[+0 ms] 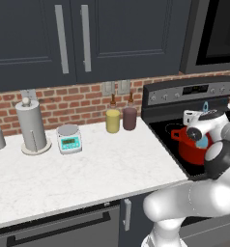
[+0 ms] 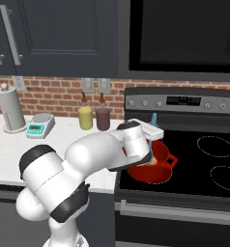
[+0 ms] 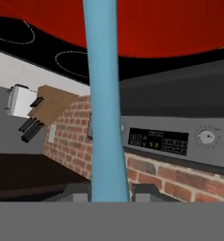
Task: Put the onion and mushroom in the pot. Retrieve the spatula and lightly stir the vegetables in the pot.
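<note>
Claw clenched on the light-blue spatula, over the red pot on the stove's near left; no readable writing anywhere.

I saw the red pot sitting upright on the black stovetop at its front left burner, one loop handle pointing toward the counter. The light-blue spatula stood nearly upright over the pot, its slim handle tip poking up above, its lower end down inside the rim. I couldn't make out the onion or mushroom.
</note>
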